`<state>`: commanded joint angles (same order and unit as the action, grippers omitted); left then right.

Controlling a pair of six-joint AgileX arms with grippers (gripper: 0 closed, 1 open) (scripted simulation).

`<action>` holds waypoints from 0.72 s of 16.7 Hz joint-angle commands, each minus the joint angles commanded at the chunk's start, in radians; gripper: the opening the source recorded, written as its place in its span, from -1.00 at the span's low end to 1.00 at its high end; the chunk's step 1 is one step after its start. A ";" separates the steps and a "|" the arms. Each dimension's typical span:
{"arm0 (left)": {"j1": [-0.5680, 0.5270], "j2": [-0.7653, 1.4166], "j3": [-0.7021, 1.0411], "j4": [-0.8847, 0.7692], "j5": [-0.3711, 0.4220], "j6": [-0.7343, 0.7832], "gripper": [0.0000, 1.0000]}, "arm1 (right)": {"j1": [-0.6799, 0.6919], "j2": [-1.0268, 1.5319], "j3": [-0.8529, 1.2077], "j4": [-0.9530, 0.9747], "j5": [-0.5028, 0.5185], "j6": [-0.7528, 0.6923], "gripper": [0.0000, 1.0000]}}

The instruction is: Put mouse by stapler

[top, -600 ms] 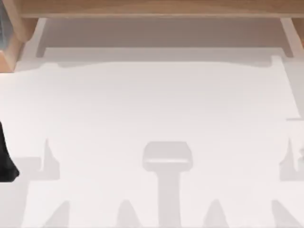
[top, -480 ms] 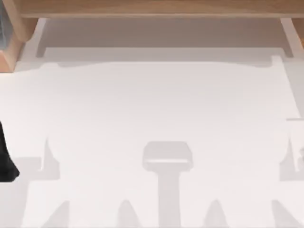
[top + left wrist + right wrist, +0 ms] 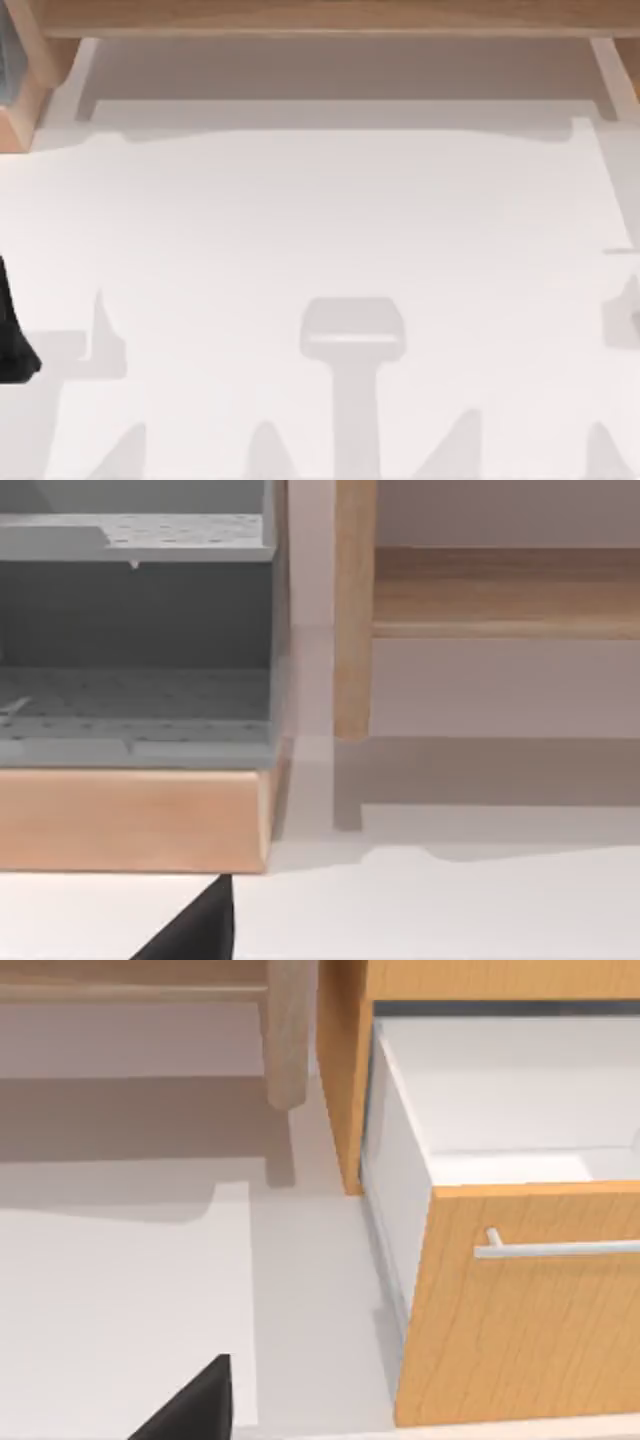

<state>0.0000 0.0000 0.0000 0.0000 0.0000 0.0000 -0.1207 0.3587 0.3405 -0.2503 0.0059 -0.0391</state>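
The mouse and the stapler are out of view. The white table (image 3: 320,220) carries arm shadows along its near edge. A black shape (image 3: 15,340) stands at the table's left edge; I cannot tell what it is. A black wedge of my left gripper (image 3: 195,932) juts in at the edge of the left wrist view, above the white table near a wooden base. A like black wedge of my right gripper (image 3: 195,1405) hangs over the table beside a drawer in the right wrist view.
A wooden shelf (image 3: 320,18) runs along the back on wooden legs (image 3: 352,610). At the left stands a grey perforated rack (image 3: 135,650) on a wooden base (image 3: 130,820). At the right a wooden drawer (image 3: 520,1300) with a metal handle (image 3: 560,1248) stands open, white inside.
The arm shadows at the right of the top view have shifted up and rightward. The black shape and shadows at the left have stayed put.
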 joint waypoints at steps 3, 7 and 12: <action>0.000 0.000 0.000 0.000 0.000 0.000 1.00 | -0.077 0.280 0.275 -0.173 0.002 -0.033 1.00; 0.000 0.000 0.000 0.000 0.000 0.000 1.00 | -0.164 0.716 0.719 -0.415 -0.002 -0.088 1.00; 0.000 0.000 0.000 0.000 0.000 0.000 1.00 | -0.232 1.266 1.281 -0.687 -0.010 -0.171 1.00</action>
<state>0.0000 0.0000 0.0000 0.0000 0.0000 0.0000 -0.3532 1.6245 1.6219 -0.9369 -0.0042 -0.2098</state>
